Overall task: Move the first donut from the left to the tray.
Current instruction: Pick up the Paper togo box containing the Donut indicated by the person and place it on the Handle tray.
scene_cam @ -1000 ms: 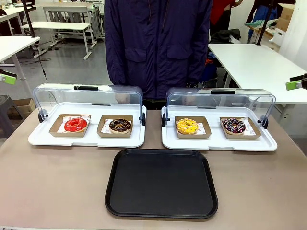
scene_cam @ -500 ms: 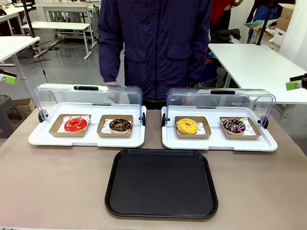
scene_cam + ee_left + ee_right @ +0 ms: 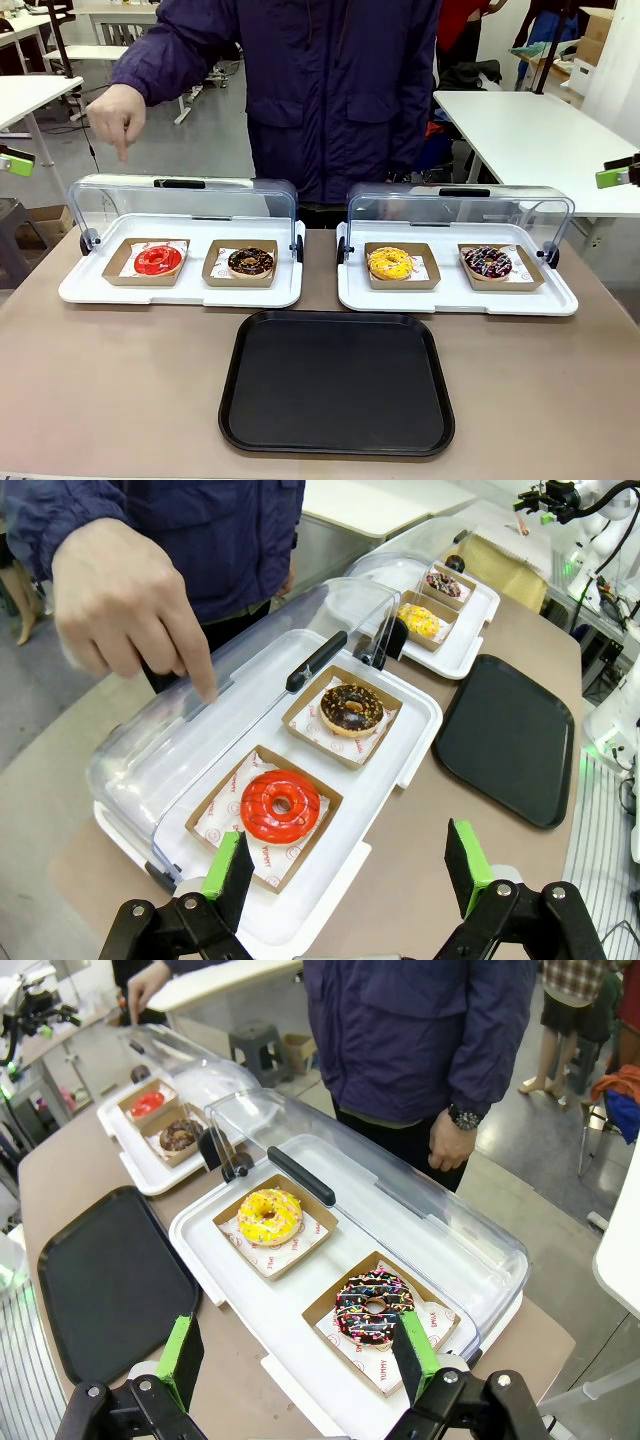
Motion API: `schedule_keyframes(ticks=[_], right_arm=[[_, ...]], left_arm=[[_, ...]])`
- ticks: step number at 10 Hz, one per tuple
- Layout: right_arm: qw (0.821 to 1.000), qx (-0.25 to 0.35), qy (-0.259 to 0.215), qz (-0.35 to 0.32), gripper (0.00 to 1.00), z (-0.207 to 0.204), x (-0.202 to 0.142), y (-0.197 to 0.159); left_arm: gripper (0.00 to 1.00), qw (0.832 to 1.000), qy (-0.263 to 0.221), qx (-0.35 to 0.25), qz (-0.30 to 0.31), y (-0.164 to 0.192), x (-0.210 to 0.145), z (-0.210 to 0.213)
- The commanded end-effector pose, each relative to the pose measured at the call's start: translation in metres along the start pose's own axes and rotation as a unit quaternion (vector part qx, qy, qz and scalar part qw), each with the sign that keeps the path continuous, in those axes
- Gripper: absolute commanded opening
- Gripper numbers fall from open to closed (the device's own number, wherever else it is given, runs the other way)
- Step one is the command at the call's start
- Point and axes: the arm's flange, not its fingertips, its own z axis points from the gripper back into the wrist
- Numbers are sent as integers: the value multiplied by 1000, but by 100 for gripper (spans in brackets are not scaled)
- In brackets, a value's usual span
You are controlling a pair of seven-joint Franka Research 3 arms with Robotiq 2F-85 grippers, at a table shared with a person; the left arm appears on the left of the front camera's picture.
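Far left, the person's hand hangs above the clear lid, index finger down, prob. to show which donut is meant. Below, the red-glazed donut lies in its cardboard holder, leftmost in the white tray, beside the choc. donut. The lid is swung back, so access is free. The black tray waits at centre. The left gripper waits high up, well away from the red donut, jaws fully apart, holding nothing. The right gripper is also wide open, w/o load.

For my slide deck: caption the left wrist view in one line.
Open left gripper waits high, well away from the red-glazed donut as a person's hand points down toward it; the black tray lies beyond.
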Motion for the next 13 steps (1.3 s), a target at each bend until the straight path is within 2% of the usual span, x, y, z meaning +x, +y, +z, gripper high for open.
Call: schedule_keyframes(ticks=[1,11,12,13], right_arm=[[1000,1,-13,6,100,-2,2,-3],[1000,1,-13,6,100,-2,2,-3],[1000,1,-13,6,100,-2,2,-3],[1000,1,-13,6,100,-2,2,-3]], left_arm=[[100,1000,-9,-5,-5,-1,2,1],[100,1000,-9,-5,-5,-1,2,1],[100,1000,0,0,0,0,0,0],[100,999,25,15,-29,3,8,-10]])
